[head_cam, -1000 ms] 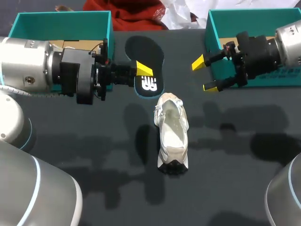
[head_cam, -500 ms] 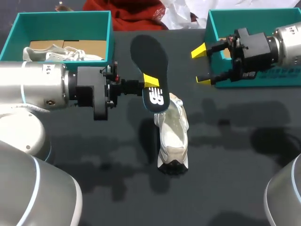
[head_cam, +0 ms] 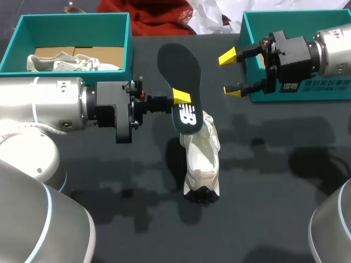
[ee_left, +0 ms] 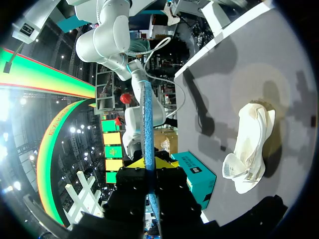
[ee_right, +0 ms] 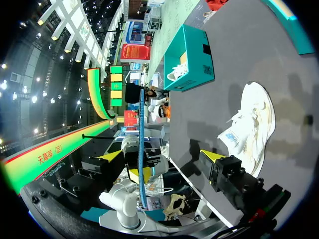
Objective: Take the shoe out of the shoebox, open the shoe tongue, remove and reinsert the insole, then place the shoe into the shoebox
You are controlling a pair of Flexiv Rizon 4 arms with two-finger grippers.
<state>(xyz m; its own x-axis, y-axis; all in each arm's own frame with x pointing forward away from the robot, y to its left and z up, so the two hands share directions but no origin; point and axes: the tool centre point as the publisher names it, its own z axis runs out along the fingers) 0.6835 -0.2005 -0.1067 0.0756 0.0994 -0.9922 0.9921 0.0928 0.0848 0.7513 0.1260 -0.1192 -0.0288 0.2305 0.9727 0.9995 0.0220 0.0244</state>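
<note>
Now that the left gripper (head_cam: 181, 97), clamped on the insole (head_cam: 178, 66), has lowered it toward and over the shoe (head_cam: 202, 159) at mid-table, reinsertion looks next; the right gripper (head_cam: 230, 73) hangs open, just right of the insole.

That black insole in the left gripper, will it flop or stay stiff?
Probably holds its shape: the insole stands out past the left gripper without drooping. Its edge looks thin and straight, so likely light, though it may flex when pushed into the shoe.
</note>
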